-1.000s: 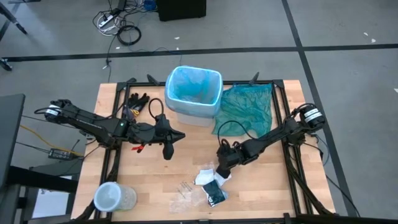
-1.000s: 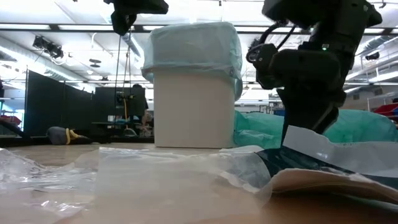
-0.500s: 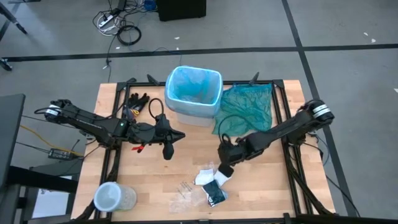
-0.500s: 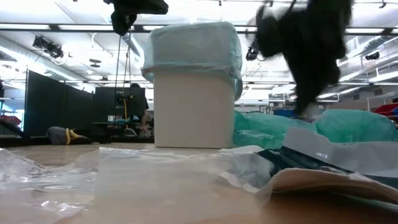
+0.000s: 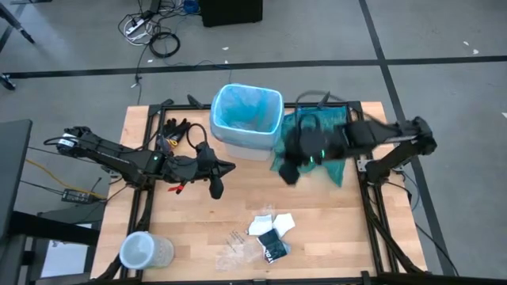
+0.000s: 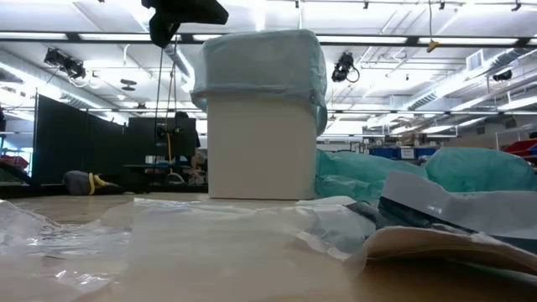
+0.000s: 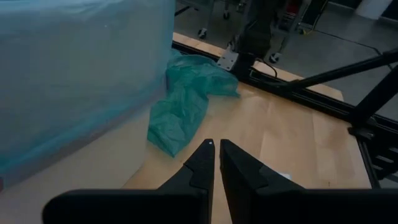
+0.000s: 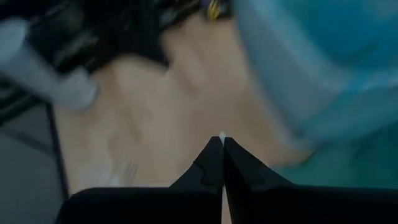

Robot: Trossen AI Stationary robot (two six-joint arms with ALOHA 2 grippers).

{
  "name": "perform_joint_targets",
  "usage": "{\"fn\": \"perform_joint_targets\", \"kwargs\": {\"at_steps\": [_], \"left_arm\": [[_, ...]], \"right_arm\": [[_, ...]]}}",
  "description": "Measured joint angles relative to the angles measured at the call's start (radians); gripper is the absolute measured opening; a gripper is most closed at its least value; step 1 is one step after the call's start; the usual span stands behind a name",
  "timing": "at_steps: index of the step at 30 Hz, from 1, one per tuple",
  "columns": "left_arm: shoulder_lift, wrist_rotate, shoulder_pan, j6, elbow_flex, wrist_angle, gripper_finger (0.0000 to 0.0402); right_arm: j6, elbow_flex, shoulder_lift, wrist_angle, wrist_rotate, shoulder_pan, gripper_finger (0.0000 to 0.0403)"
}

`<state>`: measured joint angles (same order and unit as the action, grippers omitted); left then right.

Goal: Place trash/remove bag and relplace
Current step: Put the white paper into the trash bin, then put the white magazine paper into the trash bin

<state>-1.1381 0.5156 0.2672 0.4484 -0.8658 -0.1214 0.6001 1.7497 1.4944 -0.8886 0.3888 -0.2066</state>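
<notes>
The white bin (image 5: 238, 146) stands at the table's far middle, lined with the light blue bag (image 5: 247, 111), whose rim is folded over the bin's top (image 6: 260, 59). The trash lies near the front edge: white paper pieces (image 5: 259, 225), a dark wrapper (image 5: 273, 246) and clear plastic bits (image 5: 236, 247). My right gripper (image 5: 289, 176) hangs shut above the near left corner of the teal-green bag (image 5: 321, 134), right of the bin. My left gripper (image 5: 214, 191) hovers shut left of centre, with nothing between its fingers (image 7: 217, 152). My right gripper is shut, and a tiny white speck shows at its fingertips (image 8: 222, 135). I cannot tell whether that speck is a scrap of trash.
Black gloves (image 5: 176, 127) lie left of the bin. A clear round container (image 5: 141, 252) stands at the near left corner. The table's black frame (image 5: 372, 182) runs along its right edge. Bare wood shows between the bin and the trash.
My right gripper has shut over the white paper pieces near the front edge. It has then risen and swung toward the far edge, ending beside the bin over the teal-green bag. Two white paper pieces lie uncovered where it was.
</notes>
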Motion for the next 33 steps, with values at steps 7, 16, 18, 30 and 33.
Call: {"fn": "perform_joint_targets", "kwargs": {"at_steps": [7, 16, 18, 30, 33], "left_arm": [[0.0, 0.007, 0.0, 0.0, 0.0, 0.015, 0.0035], [0.0, 0.01, 0.0, -0.001, 0.0, 0.036, 0.0035], [0.0, 0.01, 0.0, -0.001, 0.0, 0.036, 0.0035], [0.0, 0.008, 0.0, -0.031, 0.0, 0.051, 0.0035], [0.0, 0.007, 0.0, -0.031, 0.0, 0.05, 0.0035]], "right_arm": [[-0.179, 0.092, 0.025, 0.055, -0.019, 0.217, 0.0], [-0.276, 0.09, 0.109, 0.135, -0.208, 0.442, 0.0], [-0.321, 0.09, 0.131, 0.137, -0.241, 0.459, 0.0001], [-0.482, 0.09, 0.142, 0.15, -0.371, 0.478, 0.014], [-0.522, 0.09, 0.142, 0.17, -0.319, 0.479, 0.0192]]}}
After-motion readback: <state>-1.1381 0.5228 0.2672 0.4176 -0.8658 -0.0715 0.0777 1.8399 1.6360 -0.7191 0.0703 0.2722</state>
